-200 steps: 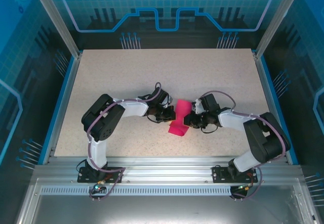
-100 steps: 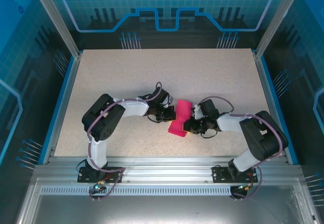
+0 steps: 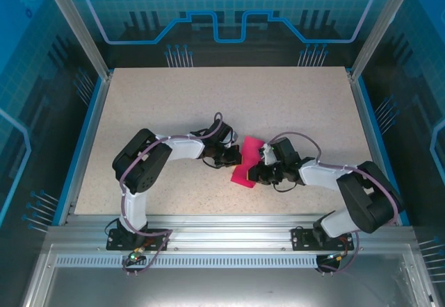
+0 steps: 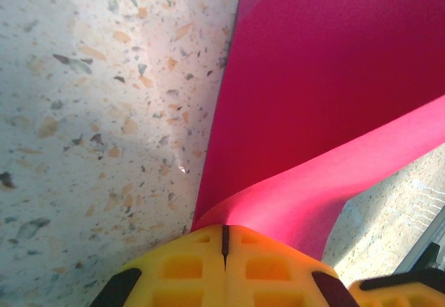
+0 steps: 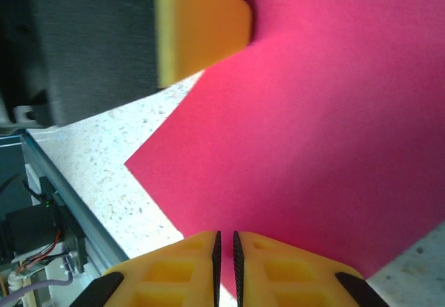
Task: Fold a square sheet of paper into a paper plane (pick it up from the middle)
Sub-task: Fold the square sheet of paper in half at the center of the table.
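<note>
And here's the magenta square sheet of paper (image 3: 247, 162), mid-table, lying between both arms over the speckled stone-look tabletop (image 3: 208, 98). The left gripper (image 4: 224, 229) is clamped tight on one edge: its yellow ribbed pads meet, and the paper curls out of them in a soft bend. The right gripper (image 5: 224, 235) shows just a small gap and looks to be hovering over the opposite edge. The sheet reads as feather-light, thin and limp, matte with sharp straight edges. It should crease readily and may buckle or tear under pull, so take shallow, gentle pinches near the edges
</note>
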Robot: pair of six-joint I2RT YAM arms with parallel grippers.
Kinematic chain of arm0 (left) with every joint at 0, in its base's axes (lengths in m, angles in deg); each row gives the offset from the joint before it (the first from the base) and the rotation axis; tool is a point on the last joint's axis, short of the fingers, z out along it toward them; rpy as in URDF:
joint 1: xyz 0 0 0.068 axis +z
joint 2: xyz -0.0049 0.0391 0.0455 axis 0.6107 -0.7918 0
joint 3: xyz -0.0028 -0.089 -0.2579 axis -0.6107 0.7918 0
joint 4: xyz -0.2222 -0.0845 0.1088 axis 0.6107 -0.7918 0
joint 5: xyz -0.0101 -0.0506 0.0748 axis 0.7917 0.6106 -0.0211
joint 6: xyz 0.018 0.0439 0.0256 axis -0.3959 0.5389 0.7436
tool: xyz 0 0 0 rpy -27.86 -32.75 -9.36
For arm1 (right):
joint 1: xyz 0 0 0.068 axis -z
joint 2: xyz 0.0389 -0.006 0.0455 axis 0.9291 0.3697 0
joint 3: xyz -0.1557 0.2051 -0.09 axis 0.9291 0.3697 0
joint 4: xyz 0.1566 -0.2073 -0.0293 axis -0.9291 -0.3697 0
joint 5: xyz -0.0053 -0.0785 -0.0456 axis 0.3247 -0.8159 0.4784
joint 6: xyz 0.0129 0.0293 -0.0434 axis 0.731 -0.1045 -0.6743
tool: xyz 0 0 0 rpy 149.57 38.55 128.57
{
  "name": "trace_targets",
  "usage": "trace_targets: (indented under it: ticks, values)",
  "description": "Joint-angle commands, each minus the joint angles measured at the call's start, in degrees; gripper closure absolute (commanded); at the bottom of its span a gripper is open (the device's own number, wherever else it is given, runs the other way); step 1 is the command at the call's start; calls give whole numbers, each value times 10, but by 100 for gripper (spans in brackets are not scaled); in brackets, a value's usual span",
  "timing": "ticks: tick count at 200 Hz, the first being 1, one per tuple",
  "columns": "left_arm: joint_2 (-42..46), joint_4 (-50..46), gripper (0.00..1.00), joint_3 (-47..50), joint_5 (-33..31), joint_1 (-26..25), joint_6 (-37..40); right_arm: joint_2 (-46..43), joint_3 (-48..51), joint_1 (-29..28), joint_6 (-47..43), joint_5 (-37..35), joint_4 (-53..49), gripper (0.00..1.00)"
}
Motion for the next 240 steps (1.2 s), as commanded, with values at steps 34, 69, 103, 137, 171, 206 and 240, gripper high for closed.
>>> trace_targets:
  ticks: [34, 69, 103, 137, 171, 206, 240]
  values:
    - [-24, -56, 100, -2, -11, -10, 18, 61, 50, 5, 21, -10, 46, 84]
    - [-24, -56, 100, 2, -14, -10, 23, 12, 38, 7, 25, 6, 22, 83]
    - [-23, -56, 100, 3, -14, -10, 25, -49, 26, -31, 32, -11, -21, 82]
    - [-22, -57, 100, 3, -16, -10, 28, -45, 52, -33, 43, -20, 0, 81]
    - [-23, -53, 100, 5, -16, -10, 28, 2, 61, -33, 45, -2, 34, 81]
    - [-19, -52, 100, 7, -15, -10, 28, -6, 72, -28, 41, -32, -3, 81]
    - [-12, -52, 100, 13, -19, -10, 36, -64, 73, -1, 45, -26, -30, 81]
